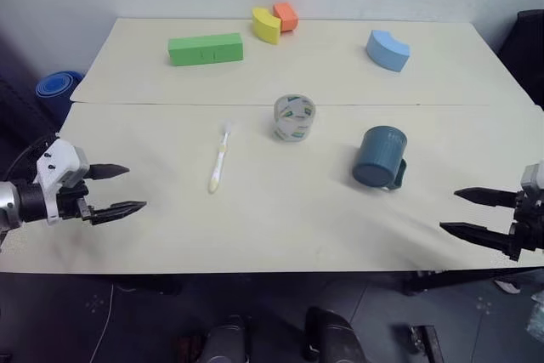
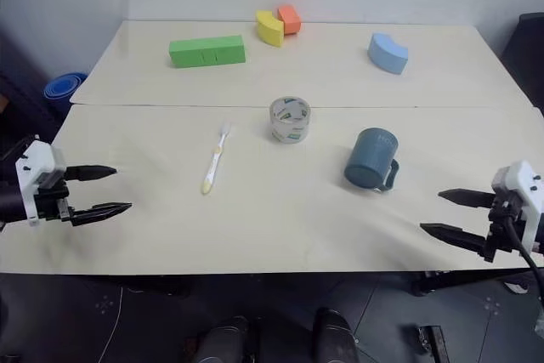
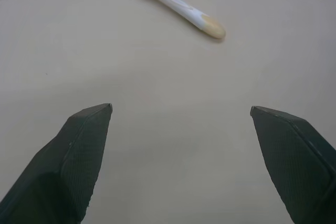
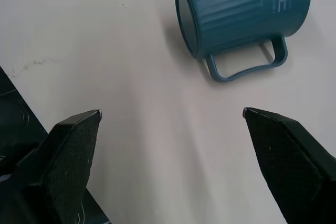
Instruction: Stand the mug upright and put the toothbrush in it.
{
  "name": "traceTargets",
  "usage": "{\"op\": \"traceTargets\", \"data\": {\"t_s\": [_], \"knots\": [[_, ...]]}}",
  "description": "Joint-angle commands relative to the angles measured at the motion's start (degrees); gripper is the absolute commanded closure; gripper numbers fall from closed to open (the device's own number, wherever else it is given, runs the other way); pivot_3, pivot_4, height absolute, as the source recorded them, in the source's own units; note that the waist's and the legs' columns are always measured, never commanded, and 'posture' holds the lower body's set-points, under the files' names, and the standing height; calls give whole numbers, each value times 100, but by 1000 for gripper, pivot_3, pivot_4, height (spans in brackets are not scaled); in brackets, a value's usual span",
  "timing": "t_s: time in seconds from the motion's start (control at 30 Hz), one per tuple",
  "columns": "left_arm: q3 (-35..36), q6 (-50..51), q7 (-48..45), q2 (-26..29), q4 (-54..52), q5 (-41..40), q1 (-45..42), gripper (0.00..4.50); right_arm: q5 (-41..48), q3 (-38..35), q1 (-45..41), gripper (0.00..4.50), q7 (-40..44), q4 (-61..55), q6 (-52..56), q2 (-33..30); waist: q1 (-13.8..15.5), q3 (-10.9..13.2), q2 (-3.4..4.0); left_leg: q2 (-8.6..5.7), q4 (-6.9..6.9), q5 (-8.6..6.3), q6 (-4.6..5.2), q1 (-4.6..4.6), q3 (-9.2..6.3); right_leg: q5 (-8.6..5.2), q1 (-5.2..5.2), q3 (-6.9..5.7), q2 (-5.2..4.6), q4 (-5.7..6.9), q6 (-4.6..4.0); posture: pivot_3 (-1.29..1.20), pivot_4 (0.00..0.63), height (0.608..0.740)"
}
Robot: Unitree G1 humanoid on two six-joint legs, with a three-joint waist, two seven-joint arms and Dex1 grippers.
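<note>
The dark teal mug (image 1: 380, 157) lies on its side right of the table's middle, its closed flat end toward me and its handle (image 4: 247, 64) resting on the tabletop. The toothbrush (image 1: 220, 157) lies flat left of centre, white head pointing away and pale yellow handle (image 3: 210, 24) toward me. My left gripper (image 1: 132, 189) hovers open near the table's left front edge, well short of the toothbrush, with nothing between its fingers. My right gripper (image 1: 450, 210) stands open by the right front edge, a short way in front of and to the right of the mug, also empty.
A clear tape roll with green print (image 1: 294, 117) stands between toothbrush and mug, slightly farther back. Foam blocks sit at the far side: green (image 1: 205, 48), yellow (image 1: 266, 25), orange (image 1: 286, 15), light blue (image 1: 388, 49). A blue roll (image 1: 58, 87) lies beyond the table's left edge.
</note>
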Motion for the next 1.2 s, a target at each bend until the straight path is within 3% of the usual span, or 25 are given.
{"op": "traceTargets", "data": {"t_s": [0.03, 0.47, 0.73, 0.8, 0.9, 1.1, 1.2], "knots": [[54, -77, 53, 6, -178, 32, 38, 20, -2, -57, -58, 0, -13, -186, -39, -81, 5, 0, 0, 0, 0, 0, 0, 0, 0, 0, 0, 0, 0, 1, 0, 0, 150, 740], [97, 134, 492, -133, -41, 38, -274, 20, -20, 71, -289, 0, -327, -371, 281, -63, 2, 0, 0, 0, 1, 0, -1, 1, 0, 0, 0, 0, 0, 3, 0, 0, 150, 740], [197, 969, 221, -133, -737, -752, -483, 20, -55, 430, -867, 0, -391, -785, 394, -310, -2, 1, 2, 0, 5, 0, -1, 0, 0, 0, -1, 0, 0, 6, 1, 0, 150, 740], [82, 1257, 242, -109, -1117, -972, -676, 20, -8, 891, -1628, 0, -333, -815, 425, -436, -11, 4, 7, 0, 5, 0, -1, 1, 0, 0, -1, 2, 0, 8, 1, 0, 150, 740], [-149, 1776, 195, -103, -1568, -1423, -1284, 20, -321, 2273, -3642, 0, -322, -545, 572, -73, -109, 10, 13, 2, 16, 3, -6, -2, 1, 0, -3, 6, 0, 11, 0, 0, 150, 740], [-435, 1690, 121, -91, -1633, -1281, -1804, 20, -1740, 4464, -6258, 0, -229, 1217, -17, 1704, -270, 9, 13, 1, -3, 0, -15, 3, -1, 0, -28, 3, 1, 55, 1, 0, 150, 740], [-353, 1555, 164, 26, -1575, -1087, -1732, 20, -2619, 5165, -7129, 0, -526, 3208, -1067, 2927, -376, 11, 12, -3, -3, 0, -17, -34, 3, 0, -77, -1, 0, 84, 1, 0, 150, 740]]}}
